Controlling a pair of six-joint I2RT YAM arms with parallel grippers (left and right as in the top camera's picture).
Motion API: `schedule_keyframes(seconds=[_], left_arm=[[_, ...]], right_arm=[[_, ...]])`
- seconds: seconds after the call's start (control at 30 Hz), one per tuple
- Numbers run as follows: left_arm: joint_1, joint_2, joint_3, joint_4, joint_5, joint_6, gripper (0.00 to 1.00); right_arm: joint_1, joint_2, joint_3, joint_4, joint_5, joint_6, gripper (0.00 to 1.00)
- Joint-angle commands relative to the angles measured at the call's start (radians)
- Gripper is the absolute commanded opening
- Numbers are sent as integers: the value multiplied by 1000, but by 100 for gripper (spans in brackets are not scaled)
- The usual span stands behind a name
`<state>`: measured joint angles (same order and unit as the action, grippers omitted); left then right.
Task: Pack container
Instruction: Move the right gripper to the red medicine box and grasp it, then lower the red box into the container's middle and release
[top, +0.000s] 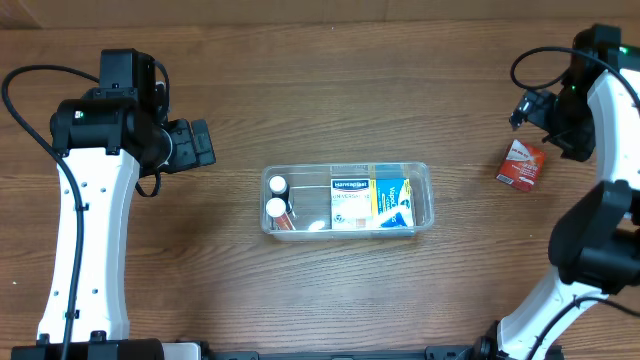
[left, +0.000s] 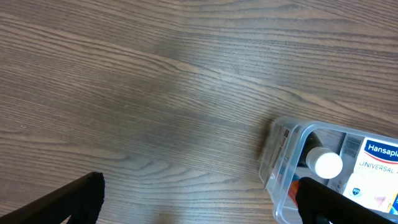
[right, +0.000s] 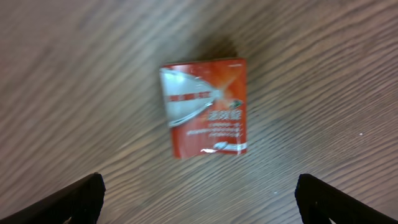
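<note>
The clear plastic container (top: 346, 199) sits mid-table. It holds two white-capped bottles (top: 275, 197), a blue-and-white plaster box (top: 350, 202) and a yellow-and-blue box (top: 394, 203). Its left end shows in the left wrist view (left: 283, 162). A red and white box (top: 522, 164) lies flat on the table at the right; it fills the upper middle of the right wrist view (right: 205, 106). My left gripper (top: 197, 143) is open and empty, left of the container. My right gripper (top: 535, 105) is open and empty, held above the table just beyond the red box.
The wooden table (top: 400, 90) runs across the whole view. Black cables loop near both arms at the left (top: 20, 85) and right (top: 530, 65).
</note>
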<state>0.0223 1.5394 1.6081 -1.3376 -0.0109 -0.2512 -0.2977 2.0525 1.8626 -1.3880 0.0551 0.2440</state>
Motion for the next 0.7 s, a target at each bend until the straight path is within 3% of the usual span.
schedule_keyframes(seconds=[0.0,0.5,0.67], left_arm=[[3,-3,-5,5,1,19,100],[3,-3,-5,14,1,19,100],[3,-3,-5,15,1,19,100]], right_arm=[[-38,57,-1,-1,-13,-19,100],[-37,103,-319,311,-35,-96,100],[-37,103,-319,314,-35,-95,82]])
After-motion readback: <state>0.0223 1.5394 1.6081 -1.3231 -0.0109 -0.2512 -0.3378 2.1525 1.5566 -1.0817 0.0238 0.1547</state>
